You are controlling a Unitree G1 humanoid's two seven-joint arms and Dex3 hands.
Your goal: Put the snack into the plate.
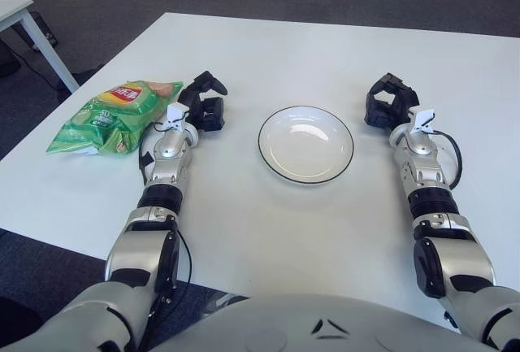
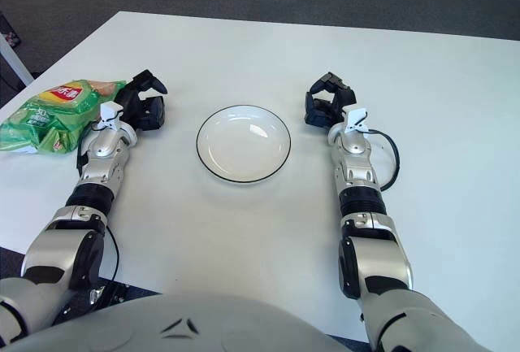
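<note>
A green snack bag [image 1: 114, 116] lies flat on the white table [image 1: 268, 222] at the left. A white plate [image 1: 306, 143] with a dark rim sits in the middle, empty. My left hand [image 1: 205, 102] rests on the table just right of the bag, fingers relaxed and holding nothing; it stands between the bag and the plate. My right hand [image 1: 388, 102] rests on the table to the right of the plate, fingers loosely curled, empty.
The leg and corner of another white table [image 1: 32, 31] stand at the far left on the dark carpet. The table's near edge runs just below my forearms.
</note>
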